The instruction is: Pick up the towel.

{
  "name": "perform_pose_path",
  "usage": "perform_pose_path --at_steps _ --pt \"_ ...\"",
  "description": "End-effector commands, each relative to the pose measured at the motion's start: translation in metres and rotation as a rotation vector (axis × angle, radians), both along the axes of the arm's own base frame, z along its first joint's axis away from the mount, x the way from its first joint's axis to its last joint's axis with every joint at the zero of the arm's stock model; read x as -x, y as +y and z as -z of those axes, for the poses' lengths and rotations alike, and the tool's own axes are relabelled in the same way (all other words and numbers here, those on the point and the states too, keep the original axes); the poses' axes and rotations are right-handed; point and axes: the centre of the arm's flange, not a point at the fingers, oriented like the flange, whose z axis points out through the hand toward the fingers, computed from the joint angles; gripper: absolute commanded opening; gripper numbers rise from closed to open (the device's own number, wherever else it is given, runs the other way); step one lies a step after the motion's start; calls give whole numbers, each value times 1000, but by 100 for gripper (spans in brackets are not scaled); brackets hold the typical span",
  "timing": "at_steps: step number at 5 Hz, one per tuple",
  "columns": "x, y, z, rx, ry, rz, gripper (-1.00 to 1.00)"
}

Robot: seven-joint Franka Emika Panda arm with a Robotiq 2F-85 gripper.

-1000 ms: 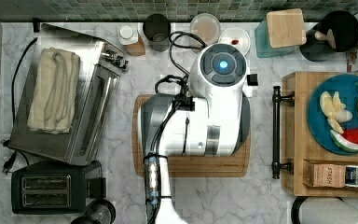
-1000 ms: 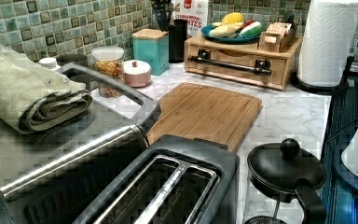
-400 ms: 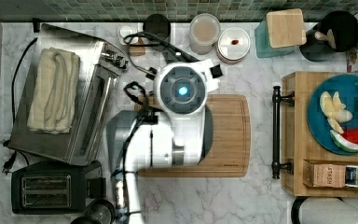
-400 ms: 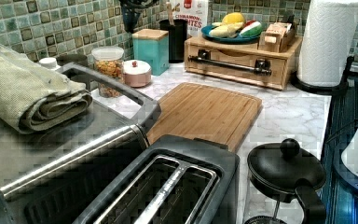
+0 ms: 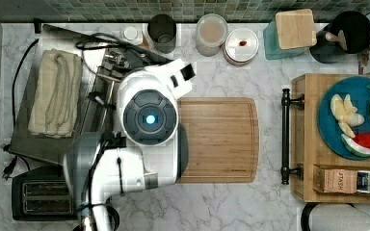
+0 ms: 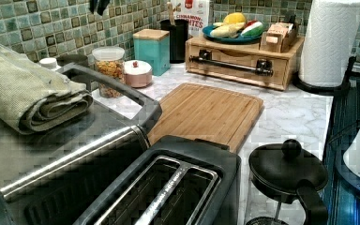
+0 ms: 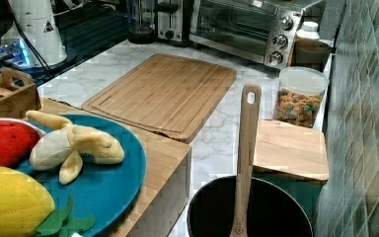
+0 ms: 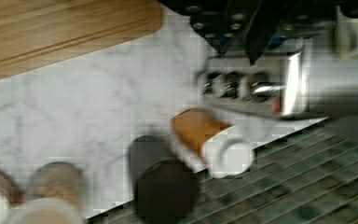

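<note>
The Panda arm [image 5: 147, 120] has swung from over the cutting board [image 5: 219, 139] toward the toaster oven [image 6: 75, 154], closing on the folded towel [image 5: 54, 98] lying untouched on the oven's top; its end effector is narrow.

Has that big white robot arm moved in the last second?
Yes. In the top view the arm has slid from over the cutting board toward the top view's left, nearer the towel on the toaster oven.
</note>
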Motion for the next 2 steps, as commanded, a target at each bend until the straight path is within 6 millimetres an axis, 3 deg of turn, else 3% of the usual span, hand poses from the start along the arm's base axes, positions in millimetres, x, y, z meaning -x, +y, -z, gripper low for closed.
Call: perform_pose_path --at_steps 1,2 --pt "9 51 -37 -191 -63 -271 100" --pt "13 88 -24 -240 -77 -339 100"
